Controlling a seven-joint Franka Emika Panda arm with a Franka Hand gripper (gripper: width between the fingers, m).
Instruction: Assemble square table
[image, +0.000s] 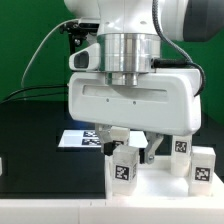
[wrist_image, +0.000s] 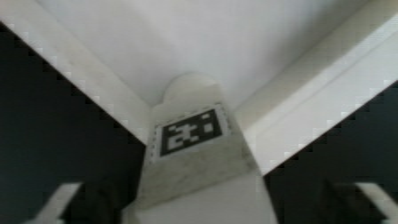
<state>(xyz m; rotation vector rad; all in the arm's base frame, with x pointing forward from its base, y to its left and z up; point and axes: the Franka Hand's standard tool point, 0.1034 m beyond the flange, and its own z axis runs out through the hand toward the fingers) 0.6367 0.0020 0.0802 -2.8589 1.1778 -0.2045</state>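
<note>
The white square table top (image: 150, 203) lies at the front of the exterior view, with four short white tagged legs upright on it. The nearest leg (image: 122, 169) stands at a corner, directly under my gripper (image: 135, 145). Two other legs (image: 181, 150) (image: 201, 171) stand toward the exterior view's right, and one stands behind the nearest leg. In the wrist view the tagged leg (wrist_image: 196, 150) rises from a corner of the table top (wrist_image: 267, 50) and sits between the fingers (wrist_image: 63, 203) of my gripper (wrist_image: 217, 206). A dark gap shows on each side of it, so the gripper is open around the leg.
The marker board (image: 78, 139) lies flat on the black table behind the table top, at the exterior view's left. A green backdrop and black cables hang behind the arm. My large white hand hides the middle of the scene.
</note>
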